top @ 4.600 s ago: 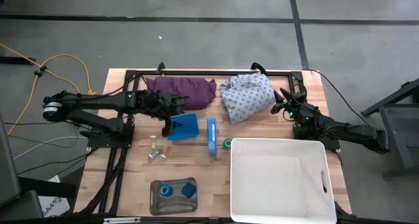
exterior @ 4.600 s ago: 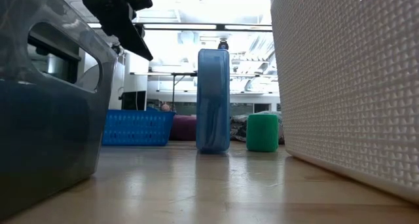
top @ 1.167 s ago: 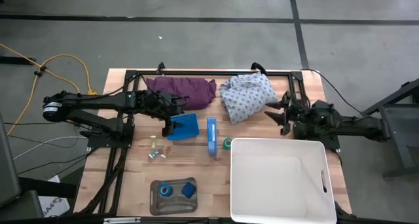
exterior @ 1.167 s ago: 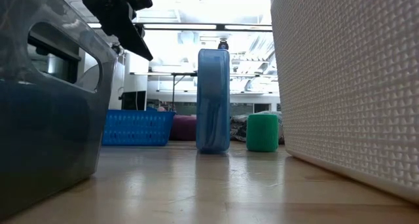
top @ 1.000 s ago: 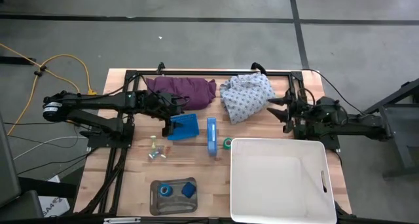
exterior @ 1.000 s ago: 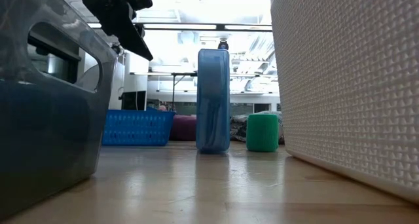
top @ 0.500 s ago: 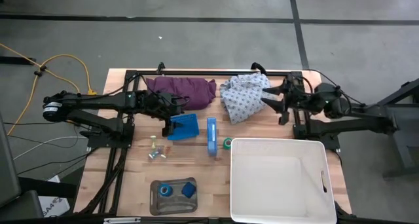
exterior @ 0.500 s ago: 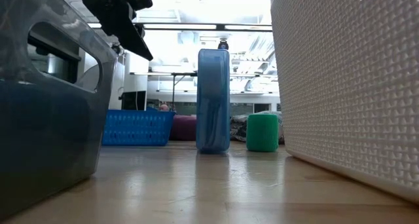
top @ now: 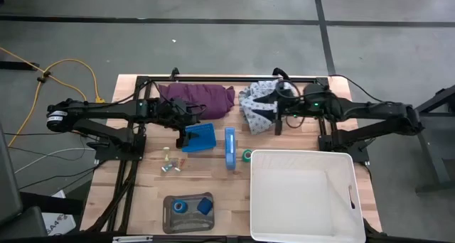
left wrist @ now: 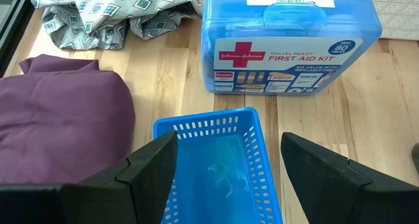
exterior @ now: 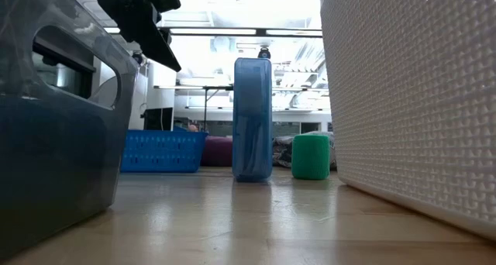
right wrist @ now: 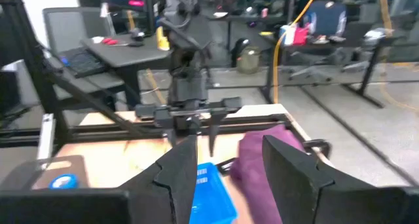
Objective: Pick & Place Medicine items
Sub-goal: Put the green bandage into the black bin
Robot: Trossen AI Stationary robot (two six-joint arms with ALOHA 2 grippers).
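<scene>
right tool [top: 276, 114] swung over patterned cloth [top: 261, 101], spread | left tool [top: 184, 136] spread over blue basket [top: 200, 138]

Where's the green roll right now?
In the high view the green roll sits on the table near its middle, just right of the upright first aid kit and by the white bin's far-left corner.

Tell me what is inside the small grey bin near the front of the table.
Inside the grey bin lie a blue roll and a small blue block. Whatever lies beneath them is hidden.

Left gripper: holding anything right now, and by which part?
Nothing. The left gripper is open, its fingers straddling the blue basket without clamping it. The right gripper is empty too.
</scene>
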